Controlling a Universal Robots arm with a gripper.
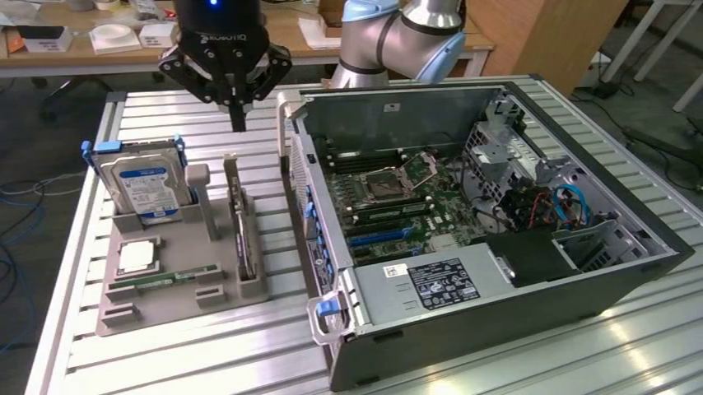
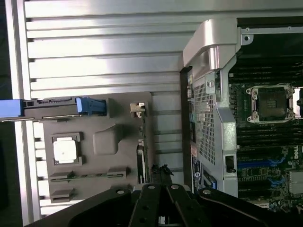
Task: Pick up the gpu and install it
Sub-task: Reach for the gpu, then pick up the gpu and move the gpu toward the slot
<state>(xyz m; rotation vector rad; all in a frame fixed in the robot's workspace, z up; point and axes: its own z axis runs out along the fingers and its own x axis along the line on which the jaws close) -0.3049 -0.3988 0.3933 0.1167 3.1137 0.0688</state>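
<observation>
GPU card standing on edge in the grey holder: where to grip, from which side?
The thin dark gpu card stands upright in a slot of the grey plastic holder, long top edge free. Probably grip that edge mid-length, straight down from above, pinching across its flat faces.

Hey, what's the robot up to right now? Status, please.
Gripper shut, empty, hovering above the tray. Gpu upright in its tray slot, untouched. Open computer case alongside.

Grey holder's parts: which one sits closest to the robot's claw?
The gpu: the thin card standing on edge, on the holder's side nearest the computer case.
</observation>
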